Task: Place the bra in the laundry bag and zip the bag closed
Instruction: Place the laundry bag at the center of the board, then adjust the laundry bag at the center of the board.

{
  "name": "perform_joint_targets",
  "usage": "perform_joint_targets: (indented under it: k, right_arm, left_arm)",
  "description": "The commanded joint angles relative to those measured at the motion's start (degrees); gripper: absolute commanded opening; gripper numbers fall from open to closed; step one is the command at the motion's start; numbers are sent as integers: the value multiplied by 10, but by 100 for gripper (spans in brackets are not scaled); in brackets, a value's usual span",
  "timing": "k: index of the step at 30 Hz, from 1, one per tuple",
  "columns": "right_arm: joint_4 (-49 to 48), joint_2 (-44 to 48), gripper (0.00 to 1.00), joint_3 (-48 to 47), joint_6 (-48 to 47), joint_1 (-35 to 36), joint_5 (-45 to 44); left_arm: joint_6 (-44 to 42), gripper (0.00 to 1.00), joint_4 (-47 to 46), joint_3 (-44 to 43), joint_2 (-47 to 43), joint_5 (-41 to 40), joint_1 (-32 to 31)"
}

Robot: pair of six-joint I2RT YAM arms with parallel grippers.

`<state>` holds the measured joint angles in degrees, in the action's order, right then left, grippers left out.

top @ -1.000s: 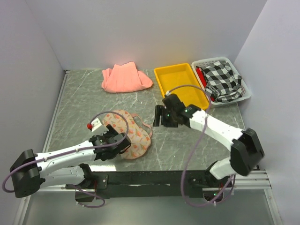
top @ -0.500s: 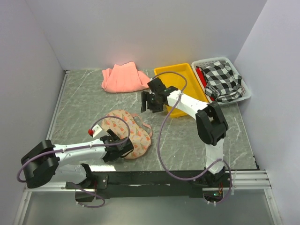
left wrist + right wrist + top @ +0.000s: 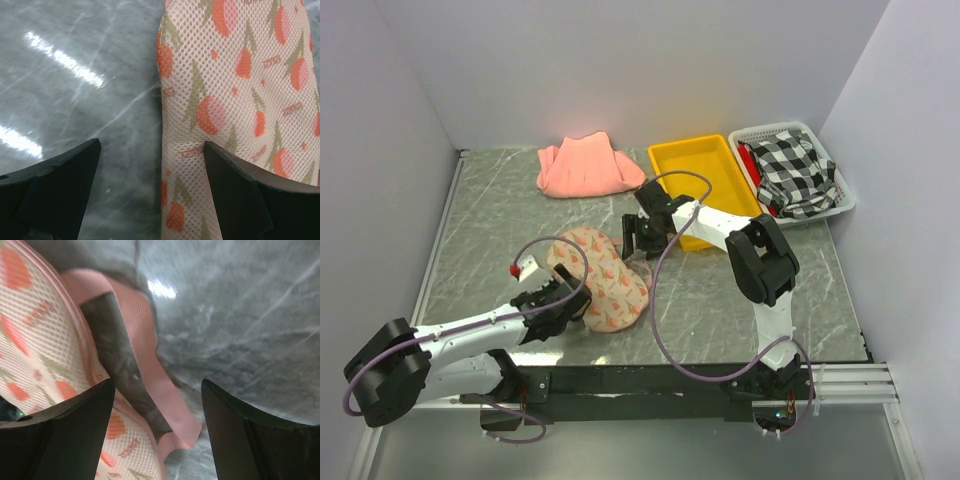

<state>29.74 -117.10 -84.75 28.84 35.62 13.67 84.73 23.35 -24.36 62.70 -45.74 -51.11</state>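
Its jaws newly spread wide, the left gripper (image 3: 557, 299) released the laundry bag (image 3: 605, 275), folded flat on the table (image 3: 490, 215), as the right gripper (image 3: 638, 236), likewise wide and empty, swung to its far edge (bra unseen, presumably inside; zipping still ahead).

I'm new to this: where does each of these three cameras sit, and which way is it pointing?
Top external: fixed above and behind the arms, looking down on the table; both arms show, left end effector and right end effector at the laundry bag.
Left wrist: on the left arm, facing down at table and bag mesh; its two black fingers show.
Right wrist: on the right arm, facing the bag's pink-edged end; its fingers show.
Shared: all three see the bag.
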Motion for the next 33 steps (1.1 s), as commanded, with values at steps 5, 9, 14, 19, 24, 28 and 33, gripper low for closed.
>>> perform_joint_targets:
  k: [5,9,14,19,24,28,33]
  right_arm:
    - [-9,54,78,51,-5,12,13]
    - [-9,70,78,78,-3,23,12]
    - [-22,100,78,114,13,44,7]
    - [-27,129,78,138,27,52,-46]
    - [8,163,80,123,17,50,-153]
    - [22,180,81,106,5,38,-190]
    - [48,157,81,68,2,22,-192]
  left_arm:
    - [-199,91,-211,4,34,103,82]
    - [-231,91,-247,-12,65,130,107]
    - [-267,90,-278,-35,94,156,123]
    - [-292,90,-264,-63,106,156,126]
    - [-319,99,-242,-73,72,150,126]
    - [-332,99,-216,-72,27,145,126]
    - [-331,100,-173,-75,-28,143,126]
